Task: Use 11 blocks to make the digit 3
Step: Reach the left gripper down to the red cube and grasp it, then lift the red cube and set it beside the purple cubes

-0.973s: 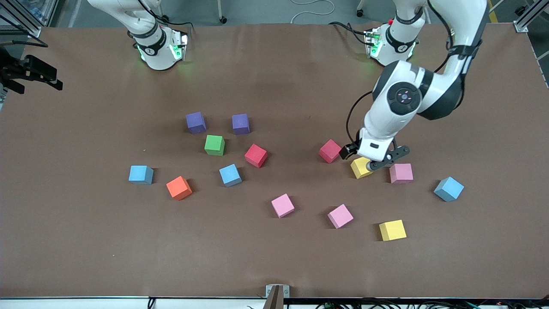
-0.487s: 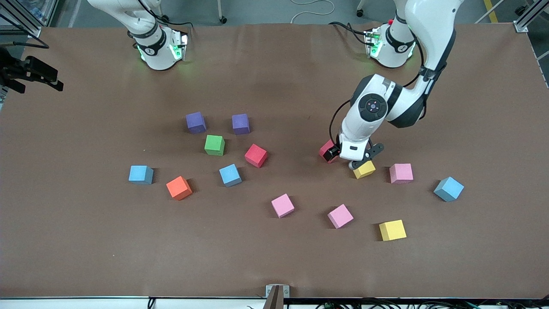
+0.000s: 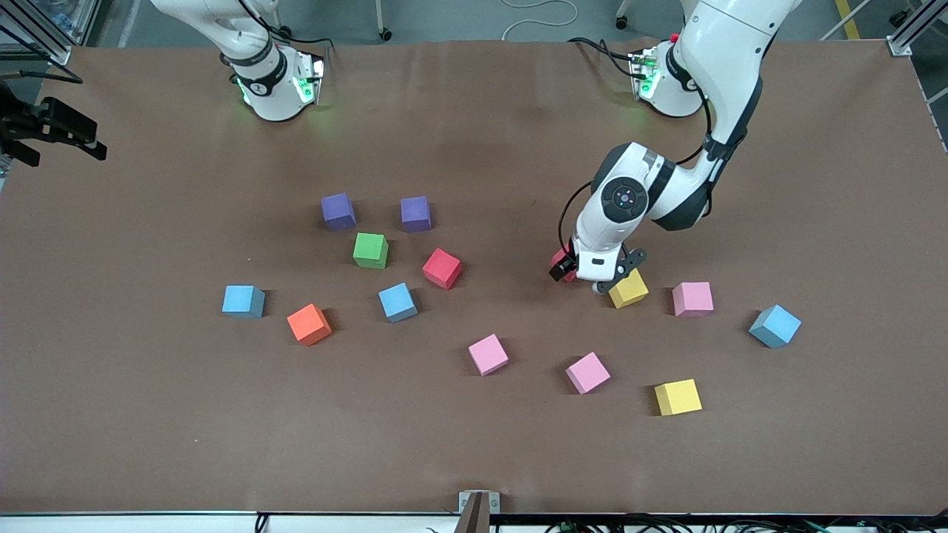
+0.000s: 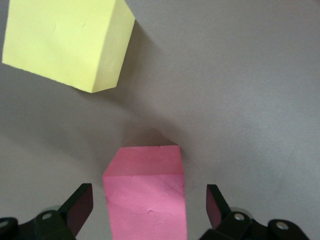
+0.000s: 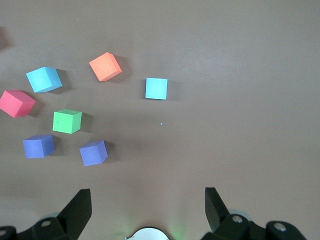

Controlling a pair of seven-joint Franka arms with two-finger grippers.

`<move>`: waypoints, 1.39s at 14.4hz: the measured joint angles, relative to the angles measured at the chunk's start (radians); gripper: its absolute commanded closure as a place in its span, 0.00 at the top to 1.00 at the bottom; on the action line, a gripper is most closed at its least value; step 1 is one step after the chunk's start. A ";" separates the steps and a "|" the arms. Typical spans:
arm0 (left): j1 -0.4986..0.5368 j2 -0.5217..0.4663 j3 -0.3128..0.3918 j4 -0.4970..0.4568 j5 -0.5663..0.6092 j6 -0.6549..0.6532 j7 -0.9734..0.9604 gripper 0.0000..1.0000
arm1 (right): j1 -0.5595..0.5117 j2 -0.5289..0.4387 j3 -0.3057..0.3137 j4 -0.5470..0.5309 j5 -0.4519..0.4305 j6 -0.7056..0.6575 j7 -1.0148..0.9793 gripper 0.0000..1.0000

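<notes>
Blocks lay scattered on the surface (image 3: 148, 414). Left pincer (image 4: 149, 210) stood apart, straddling a red block (image 4: 146, 197) beside a yellow block (image 3: 629, 289). Right pincer (image 5: 148, 210) waited, fingers apart.

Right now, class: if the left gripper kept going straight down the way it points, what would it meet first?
Most likely the red block: the left gripper is open with a finger on each side. The yellow block lies off that line.

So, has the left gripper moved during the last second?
Yes. The left gripper, open, has moved from over the yellow block toward the right arm's end of the table; it now straddles the red block.
</notes>
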 measured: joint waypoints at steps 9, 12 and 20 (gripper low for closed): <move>-0.039 0.006 -0.005 -0.003 0.000 -0.005 -0.008 0.25 | -0.003 0.000 -0.004 0.000 0.000 -0.017 -0.001 1.00; -0.114 -0.014 -0.008 0.010 0.000 -0.015 -0.009 0.25 | -0.005 0.000 -0.007 0.000 0.000 -0.017 -0.001 1.00; -0.350 -0.029 -0.048 0.045 0.083 -0.033 -0.008 0.28 | -0.005 0.000 -0.007 0.000 -0.002 -0.017 -0.002 1.00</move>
